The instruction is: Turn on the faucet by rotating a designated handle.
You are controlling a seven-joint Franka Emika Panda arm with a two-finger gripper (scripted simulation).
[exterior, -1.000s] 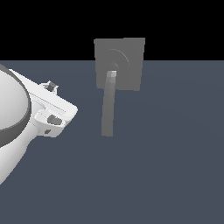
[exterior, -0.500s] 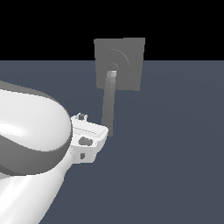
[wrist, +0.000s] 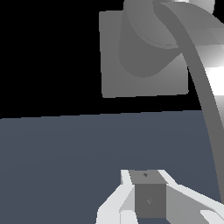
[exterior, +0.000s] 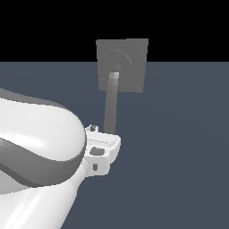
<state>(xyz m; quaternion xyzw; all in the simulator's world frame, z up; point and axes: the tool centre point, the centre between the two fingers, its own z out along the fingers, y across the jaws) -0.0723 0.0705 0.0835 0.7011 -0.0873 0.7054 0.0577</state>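
Faucet (exterior: pixel 129 58) plate upright at far end of the dark floor, handle (exterior: pixel 110 105) projecting from its centre toward the camera, hub end lighter. Pincer (exterior: pixel 103 150) low in the exterior view, just at the handle's near tip, contact unclear. Finger spread: cannot tell, hidden behind white arm (exterior: pixel 36 147). Wrist view: handle (wrist: pixel 203 96) curving past plate (wrist: pixel 131 74), beside the pincer (wrist: pixel 148 197).

The exterior view faces the faucet (exterior: pixel 122 65) from behind the arm; the closer wrist view shares its handle (wrist: pixel 202 94).
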